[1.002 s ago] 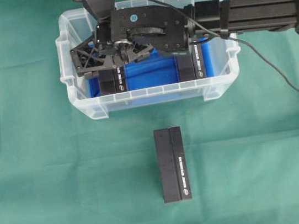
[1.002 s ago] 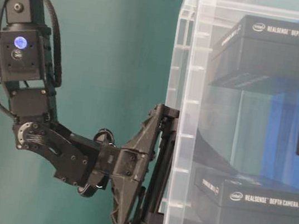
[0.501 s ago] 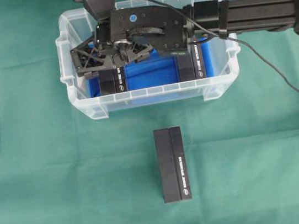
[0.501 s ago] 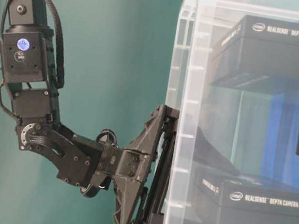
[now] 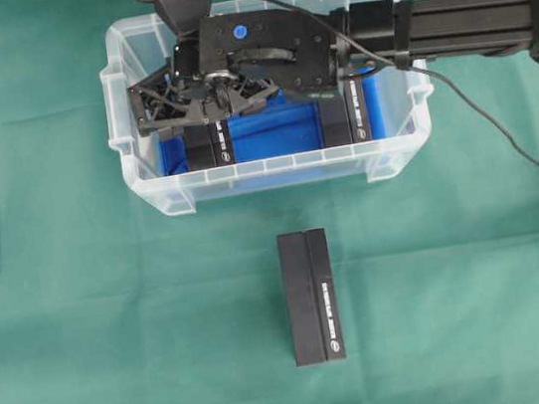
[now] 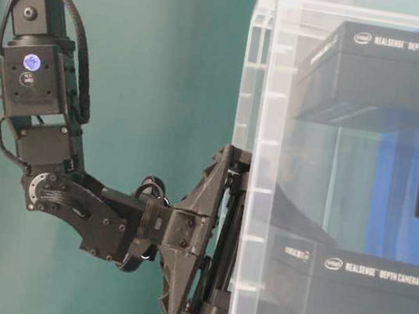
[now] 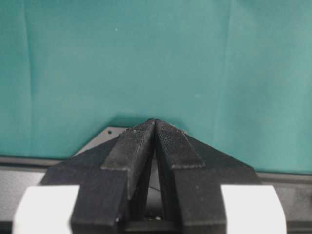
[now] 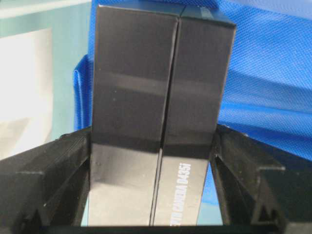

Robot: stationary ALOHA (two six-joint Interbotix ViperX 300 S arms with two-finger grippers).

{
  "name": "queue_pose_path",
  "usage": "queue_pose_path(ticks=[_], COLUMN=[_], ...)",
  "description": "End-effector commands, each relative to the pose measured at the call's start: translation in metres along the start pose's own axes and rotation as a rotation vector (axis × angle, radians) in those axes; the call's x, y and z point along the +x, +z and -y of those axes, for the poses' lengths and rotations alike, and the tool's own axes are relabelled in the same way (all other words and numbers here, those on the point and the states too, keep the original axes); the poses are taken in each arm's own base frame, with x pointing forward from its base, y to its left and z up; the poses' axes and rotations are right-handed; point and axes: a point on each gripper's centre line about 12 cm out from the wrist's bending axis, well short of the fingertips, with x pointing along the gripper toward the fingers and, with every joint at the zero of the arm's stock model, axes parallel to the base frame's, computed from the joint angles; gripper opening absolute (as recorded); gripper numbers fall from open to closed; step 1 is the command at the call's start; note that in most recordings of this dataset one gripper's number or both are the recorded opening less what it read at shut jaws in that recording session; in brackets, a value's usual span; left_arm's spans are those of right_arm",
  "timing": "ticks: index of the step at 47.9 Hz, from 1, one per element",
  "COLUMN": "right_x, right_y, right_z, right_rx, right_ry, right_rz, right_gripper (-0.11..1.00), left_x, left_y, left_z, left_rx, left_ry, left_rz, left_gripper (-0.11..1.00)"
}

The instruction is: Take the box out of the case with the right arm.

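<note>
The clear plastic case (image 5: 275, 167) stands at the back of the green table, with a blue sheet (image 5: 275, 133) on its bottom. My right arm reaches in from the right. Its gripper (image 5: 200, 121) is down inside the left half, shut on a black box (image 5: 210, 148). In the right wrist view that box (image 8: 156, 97) fills the gap, with a finger against each long side. The table-level view shows the gripper (image 6: 220, 245) at the case wall beside the box (image 6: 355, 293). My left gripper (image 7: 155, 122) is shut on nothing over bare cloth.
A second black box (image 5: 358, 114) stands in the right half of the case, under the arm. Another black box (image 5: 311, 297) lies on the cloth in front of the case. A black cable (image 5: 500, 129) trails off the right arm.
The right gripper's fingers have closed in onto the sides of the left box in the case. The box has shifted slightly right. The left gripper has not moved.
</note>
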Motion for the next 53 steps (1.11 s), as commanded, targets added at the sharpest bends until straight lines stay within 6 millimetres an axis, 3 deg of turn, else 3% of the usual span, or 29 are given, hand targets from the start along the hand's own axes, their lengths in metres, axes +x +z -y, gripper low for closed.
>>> queue_pose_path(ticks=[1,30,53], right_x=[-0.015,-0.022,-0.092], right_y=[0.0,-0.001,0.008], right_z=[-0.005,-0.004,-0.013], right_rx=[0.0,0.001,0.018], right_ry=[0.034,0.016,0.003], right_rz=[0.005,0.002,0.009], right_gripper=[0.73,0.72,0.69], left_x=[-0.006,-0.006,-0.007], left_y=[0.005,0.005,0.004], left_z=[0.0,0.0,0.0], left_rx=[-0.002,-0.002,0.001], left_ry=[-0.001,-0.002,-0.002], left_rz=[0.021,0.023,0.028], left_gripper=[0.02,0.02,0.02])
